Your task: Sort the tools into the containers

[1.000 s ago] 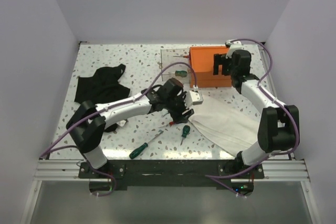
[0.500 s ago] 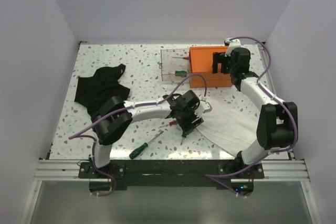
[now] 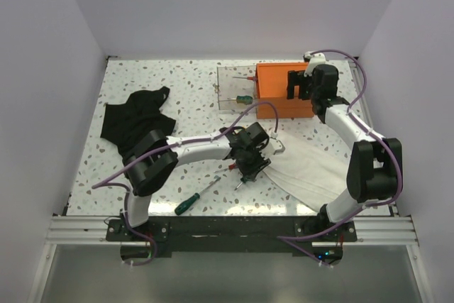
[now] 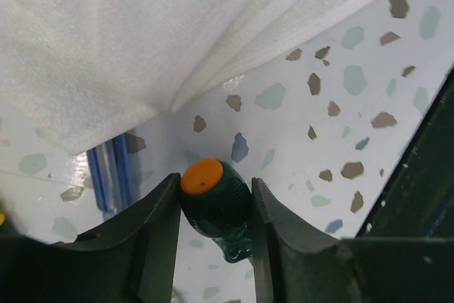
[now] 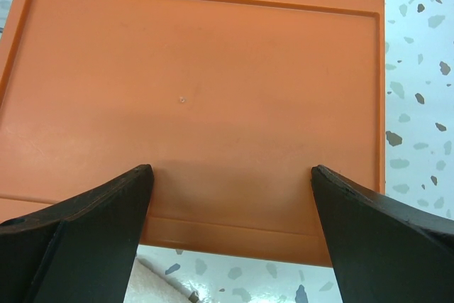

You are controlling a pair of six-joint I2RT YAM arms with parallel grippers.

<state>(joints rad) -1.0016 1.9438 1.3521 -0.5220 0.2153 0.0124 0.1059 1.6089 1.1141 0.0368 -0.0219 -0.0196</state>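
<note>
My left gripper is shut on a small green screwdriver with an orange end cap, both fingers against its handle, low over the table beside the white cloth. Its shaft pokes out toward the near edge. The containers are an orange drawer box at the back right. One clear drawer is pulled out to the left, with a green-handled screwdriver in it. My right gripper stands open over the box's top, holding nothing.
A larger green screwdriver lies near the front edge. A folded white cloth covers the right middle. Black fabric lies at the left. A blue-striped item lies by the cloth's corner.
My left arm came down onto the small green screwdriver, and its jaws closed on the handle. The right gripper stayed over the box.
</note>
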